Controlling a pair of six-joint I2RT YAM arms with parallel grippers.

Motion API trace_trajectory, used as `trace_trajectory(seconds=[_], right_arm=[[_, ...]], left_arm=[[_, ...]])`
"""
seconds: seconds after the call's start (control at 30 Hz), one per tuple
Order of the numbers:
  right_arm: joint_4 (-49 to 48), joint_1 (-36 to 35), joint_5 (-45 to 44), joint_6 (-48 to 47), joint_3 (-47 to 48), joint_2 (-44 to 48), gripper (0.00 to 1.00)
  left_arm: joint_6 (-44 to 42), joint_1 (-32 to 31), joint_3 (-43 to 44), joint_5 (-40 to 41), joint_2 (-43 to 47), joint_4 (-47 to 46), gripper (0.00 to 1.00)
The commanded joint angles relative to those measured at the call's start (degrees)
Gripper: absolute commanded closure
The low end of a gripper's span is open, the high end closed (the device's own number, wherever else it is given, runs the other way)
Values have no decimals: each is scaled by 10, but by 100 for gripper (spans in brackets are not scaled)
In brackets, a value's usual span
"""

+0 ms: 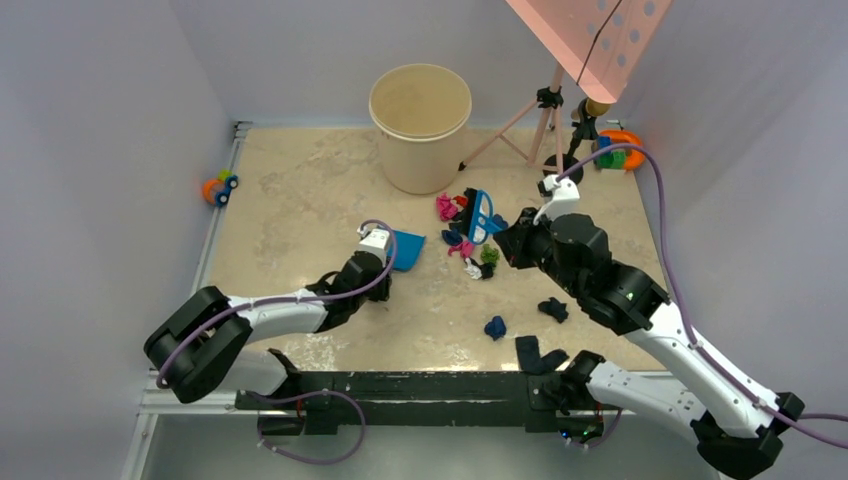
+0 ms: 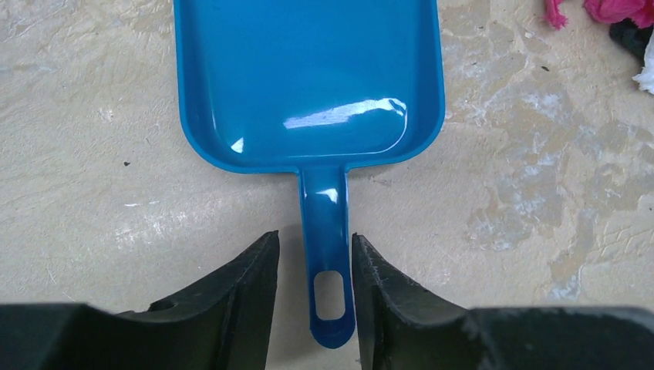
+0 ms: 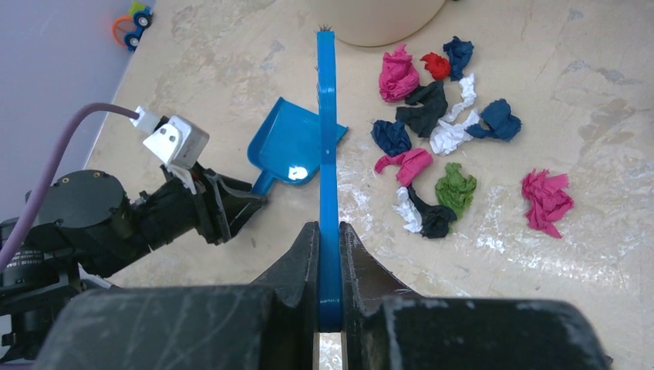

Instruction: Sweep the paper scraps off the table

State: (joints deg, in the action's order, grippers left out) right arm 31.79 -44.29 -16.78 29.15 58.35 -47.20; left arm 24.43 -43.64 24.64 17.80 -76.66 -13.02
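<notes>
The paper scraps (image 3: 447, 137) are lying bunched on the tabletop (image 3: 601, 231), ahead of my right fingers (image 3: 301, 262) and off to their left, well apart from them. Those fingers are pinching the blue brush (image 3: 327, 154) by its handle. They are holding it edge-up in the air above the scraps, ready, I judge, to drag the heap leftward. The dustpan is lying flat, its mouth pointing away from my left fingers (image 2: 247, 293). These are straddling its handle, spread with a sliver of gap on one side, not yet clamping. I am bracketing it, I think, to steady the pan for the sweep.
</notes>
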Motion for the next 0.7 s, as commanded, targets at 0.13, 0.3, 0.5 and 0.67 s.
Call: trace_trajectory(seconds=[0.13,0.3,0.5,0.67], right_arm=[[-4,2,-5,1,1,14,100],[13,1,-16,8,11,-6,100],[184,2,-182,78,108,-89,100],[321,2,-318,179,156,-162,100]], left_arm=[[0,-1,34,6,-32,-42,64],[0,-2,41,-3,-35,-39,76],[6,-2,67,-14,27,58,100],[16,-2,84,-41,68,153,100]])
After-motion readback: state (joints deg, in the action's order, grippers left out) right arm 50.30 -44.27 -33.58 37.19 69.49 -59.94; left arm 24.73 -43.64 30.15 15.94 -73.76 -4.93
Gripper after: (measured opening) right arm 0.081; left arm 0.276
